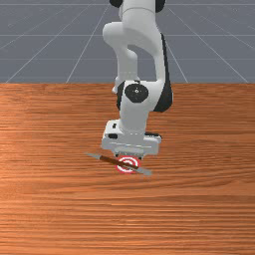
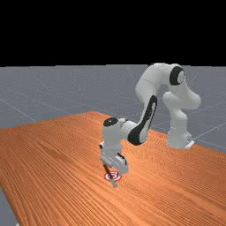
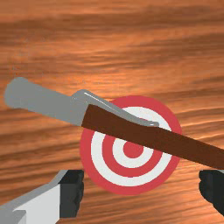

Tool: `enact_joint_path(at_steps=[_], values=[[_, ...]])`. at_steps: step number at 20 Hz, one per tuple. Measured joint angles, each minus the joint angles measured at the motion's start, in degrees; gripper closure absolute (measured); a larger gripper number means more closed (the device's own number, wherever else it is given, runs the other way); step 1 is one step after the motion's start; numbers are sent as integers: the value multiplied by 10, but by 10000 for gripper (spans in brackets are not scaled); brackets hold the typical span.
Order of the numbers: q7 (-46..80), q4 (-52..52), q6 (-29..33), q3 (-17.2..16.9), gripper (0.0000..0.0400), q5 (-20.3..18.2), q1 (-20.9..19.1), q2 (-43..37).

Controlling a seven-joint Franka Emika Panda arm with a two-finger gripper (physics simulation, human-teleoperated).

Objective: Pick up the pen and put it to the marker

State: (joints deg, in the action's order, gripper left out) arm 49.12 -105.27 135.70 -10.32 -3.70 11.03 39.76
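My tool (image 1: pixel 129 155) is released, its fingers spread well apart. I see the pen (image 3: pixel 119 126) stretching across the red-and-white marker (image 3: pixel 133 151), hiding part of its rings; whether they touch, I can't tell. My wrist view cuts off its brown end; from the far view, its upper tip is hard to make out.

This is a simulated robotics test space, a computer-rendered kind of lab. In the far view, a grey gridded floor (image 2: pixel 44 88) runs back to a straight horizon under a flat black backdrop (image 2: pixel 110 31). A white and grey robot arm (image 2: pixel 152 84) reaches over a broad bench (image 2: pixel 53 163) of orange-brown wood grain, where a red-and-white ringed target (image 3: pixel 132 148) marks a spot, as in a trial setup.
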Motion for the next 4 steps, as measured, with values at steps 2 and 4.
enact_joint_path(at_steps=[2, 4], values=[[-6, 0, -10, 0, 3, -3, -4, -15], [-34, -2, -122, -5, 1, -4, -16, -110]])
